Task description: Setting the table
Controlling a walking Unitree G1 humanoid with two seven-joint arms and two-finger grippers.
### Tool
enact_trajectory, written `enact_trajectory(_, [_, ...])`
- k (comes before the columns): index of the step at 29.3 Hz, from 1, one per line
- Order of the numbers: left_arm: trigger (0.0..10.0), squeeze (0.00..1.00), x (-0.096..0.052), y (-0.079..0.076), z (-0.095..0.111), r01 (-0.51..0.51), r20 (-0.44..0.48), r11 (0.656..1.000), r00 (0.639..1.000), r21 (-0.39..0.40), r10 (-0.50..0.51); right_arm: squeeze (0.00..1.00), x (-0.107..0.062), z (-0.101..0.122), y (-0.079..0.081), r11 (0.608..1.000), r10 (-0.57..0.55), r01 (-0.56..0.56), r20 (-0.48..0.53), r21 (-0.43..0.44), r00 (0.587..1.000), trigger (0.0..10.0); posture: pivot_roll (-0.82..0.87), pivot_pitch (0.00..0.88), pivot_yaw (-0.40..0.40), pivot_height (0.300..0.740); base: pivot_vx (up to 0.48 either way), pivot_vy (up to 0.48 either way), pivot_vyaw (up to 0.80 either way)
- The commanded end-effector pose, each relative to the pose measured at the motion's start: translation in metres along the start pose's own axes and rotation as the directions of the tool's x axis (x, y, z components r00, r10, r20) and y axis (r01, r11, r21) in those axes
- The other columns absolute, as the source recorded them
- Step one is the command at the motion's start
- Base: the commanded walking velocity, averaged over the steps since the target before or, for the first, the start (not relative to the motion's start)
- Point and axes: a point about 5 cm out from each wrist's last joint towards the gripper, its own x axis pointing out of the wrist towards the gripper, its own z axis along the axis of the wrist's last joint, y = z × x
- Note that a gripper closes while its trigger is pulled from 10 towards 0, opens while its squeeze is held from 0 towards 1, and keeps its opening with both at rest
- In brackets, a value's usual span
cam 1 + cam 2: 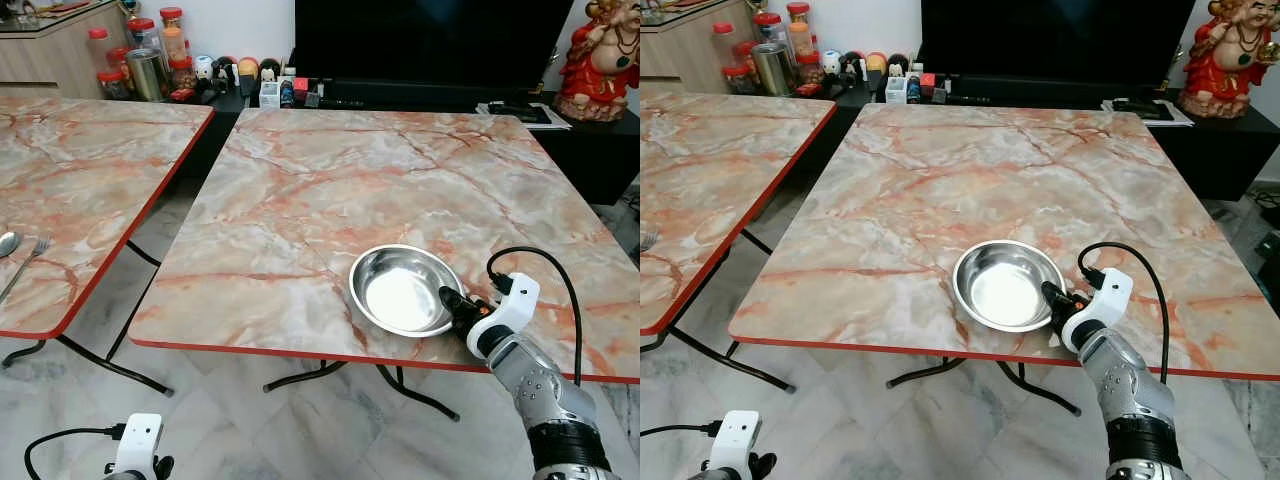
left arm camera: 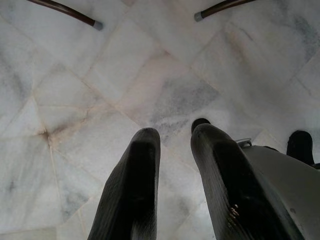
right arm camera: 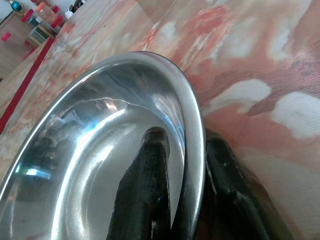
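A shallow steel plate point(image 1: 400, 290) lies on the marble table point(image 1: 380, 170), close to its red front edge. My right gripper point(image 1: 447, 296) meets the plate at its near right rim. In the right wrist view, one black finger point(image 3: 145, 180) lies inside the plate and the other finger point(image 3: 235, 190) outside on the tabletop, with the rim point(image 3: 192, 125) pinched between them. My left arm point(image 1: 138, 445) hangs low beside the table. Its gripper point(image 2: 175, 131) points at the tiled floor, fingers apart and holding nothing.
A second marble table point(image 1: 90, 170) stands to the left across a narrow gap, with a spoon point(image 1: 8, 243) and a fork point(image 1: 30, 255) on it. Behind are a dark TV cabinet point(image 1: 420, 95), jars point(image 1: 150, 60) and a red statue point(image 1: 600, 60).
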Motion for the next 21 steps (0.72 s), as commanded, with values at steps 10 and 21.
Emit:
enact_trajectory(10, [10.0, 0.00, -0.001, 0.004, -0.002, -0.012, -0.016, 1.000, 1.000, 0.002, 0.012, 0.88, 0.001, 0.005, 0.000, 1.000, 0.003, -0.003, 0.015, -0.006, 1.000, 10.0, -0.02, 0.000, -0.027, 0.736, 0.000, 0.000, 0.00])
enact_trajectory(21, [10.0, 0.00, -0.001, 0.004, -0.002, -0.011, -0.015, 1.000, 1.000, 0.000, 0.011, 0.88, 0.002, 0.012, 0.004, 1.000, 0.016, -0.016, 0.053, -0.006, 0.998, 10.0, -0.02, 0.000, -0.028, 0.736, 0.000, 0.000, 0.00])
